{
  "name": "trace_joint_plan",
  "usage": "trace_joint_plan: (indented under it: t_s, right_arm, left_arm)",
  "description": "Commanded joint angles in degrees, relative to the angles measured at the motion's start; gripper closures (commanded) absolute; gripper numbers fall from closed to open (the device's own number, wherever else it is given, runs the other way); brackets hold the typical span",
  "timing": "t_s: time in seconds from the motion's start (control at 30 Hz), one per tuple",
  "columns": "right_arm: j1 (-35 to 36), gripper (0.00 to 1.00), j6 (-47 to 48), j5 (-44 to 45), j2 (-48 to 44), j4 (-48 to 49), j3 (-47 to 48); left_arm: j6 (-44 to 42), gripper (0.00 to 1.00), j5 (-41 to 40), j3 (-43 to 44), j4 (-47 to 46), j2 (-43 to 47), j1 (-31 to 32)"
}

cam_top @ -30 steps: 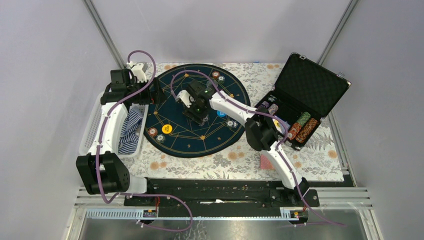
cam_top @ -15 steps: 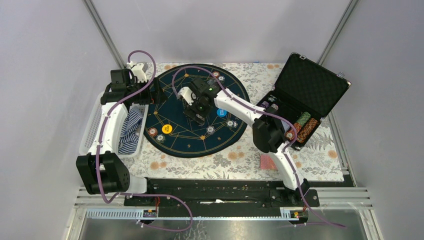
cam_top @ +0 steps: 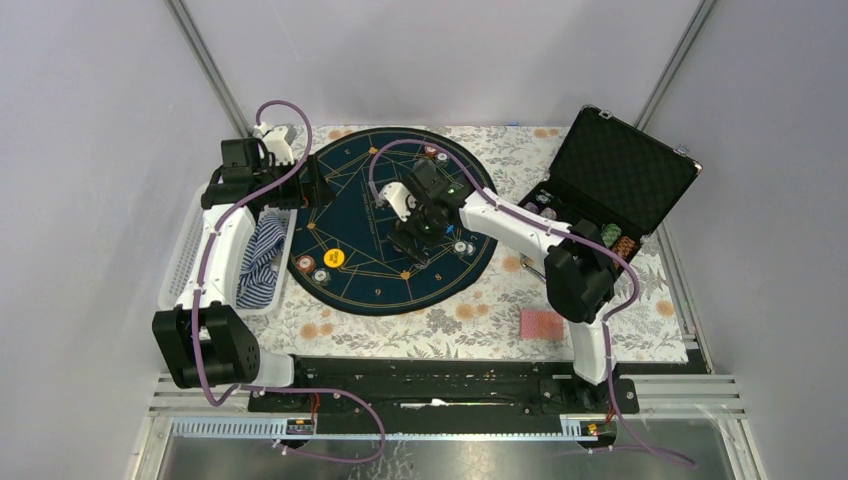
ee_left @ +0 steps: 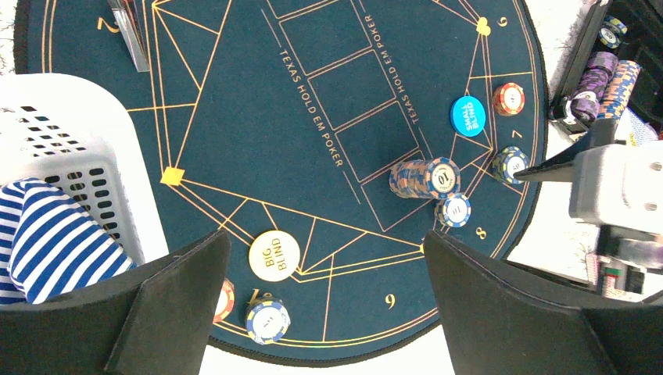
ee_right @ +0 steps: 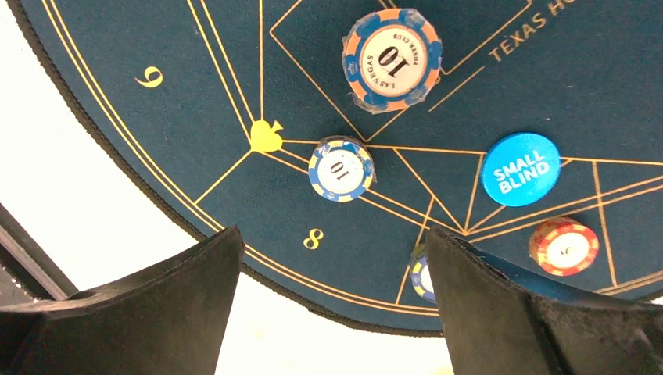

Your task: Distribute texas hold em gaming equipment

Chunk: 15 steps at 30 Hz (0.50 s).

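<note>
On the round dark-blue mat (cam_top: 360, 215) a short stack of orange-and-blue chips (ee_right: 391, 60) lies in the middle, also seen as a leaning stack (ee_left: 424, 177) in the left wrist view. Around it sit a blue-yellow chip (ee_right: 341, 169), the blue SMALL BLIND button (ee_right: 521, 169) and a red chip (ee_right: 563, 246). The yellow BIG BLIND button (ee_left: 274, 255) lies near two chips (ee_left: 266, 320). My right gripper (ee_right: 332, 234) hovers open and empty over the mat's near-right rim (cam_top: 412, 238). My left gripper (ee_left: 326, 237) hangs open and empty at the mat's left edge (cam_top: 312, 185). Red-backed cards (cam_top: 543, 323) lie on the tablecloth.
The open black case (cam_top: 615, 175) stands at the right with more chip stacks (cam_top: 618, 243) in it. A white basket (cam_top: 180, 255) holding a striped cloth (cam_top: 262, 262) sits at the left. The floral tablecloth (cam_top: 440, 325) surrounds the mat.
My right gripper has opened wide and shifted right across the mat, with its elbow swinging toward the case. The left arm has stayed still.
</note>
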<state>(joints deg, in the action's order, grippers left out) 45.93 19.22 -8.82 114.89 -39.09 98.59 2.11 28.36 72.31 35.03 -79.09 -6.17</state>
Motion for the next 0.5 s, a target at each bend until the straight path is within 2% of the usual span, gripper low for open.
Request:
trace_joint_plan:
  t_s: [0.0, 0.2, 0.47]
  right_arm:
    - [-1.45, 0.06, -2.54, -2.77, 0.33, 5.31, -1.99]
    - [-2.07, 0.07, -2.96, -3.47, 3.39, 8.41, -3.65]
    - [-2.02, 0.13, -2.59, -2.80, 6.25, 10.40, -4.86]
  left_arm:
    - [0.69, 0.01, 1.66, 2.43, -1.89, 0.14, -0.33]
    - [0.39, 0.01, 1.22, 2.63, -1.69, 0.42, -0.38]
    - [0.57, 0.01, 1.27, 2.18, -1.79, 0.31, -0.33]
